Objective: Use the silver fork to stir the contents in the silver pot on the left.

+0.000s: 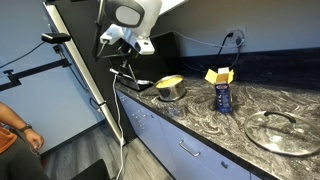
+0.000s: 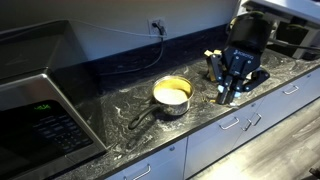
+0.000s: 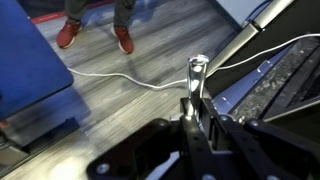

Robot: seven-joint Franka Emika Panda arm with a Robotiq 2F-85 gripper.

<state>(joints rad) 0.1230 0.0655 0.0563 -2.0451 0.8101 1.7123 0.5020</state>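
The silver pot stands on the dark marbled counter with yellow contents inside; it also shows in an exterior view, its long handle pointing away from the blue box. My gripper is shut on the silver fork, whose shiny end sticks out between the fingers over the floor by the counter's edge. In both exterior views the gripper hangs in the air to one side of the pot, apart from it.
A blue box with open yellow flaps stands beside the pot. A wide glass lid lies further along the counter. A microwave sits at one end. A person's red shoes and a white cable are on the floor.
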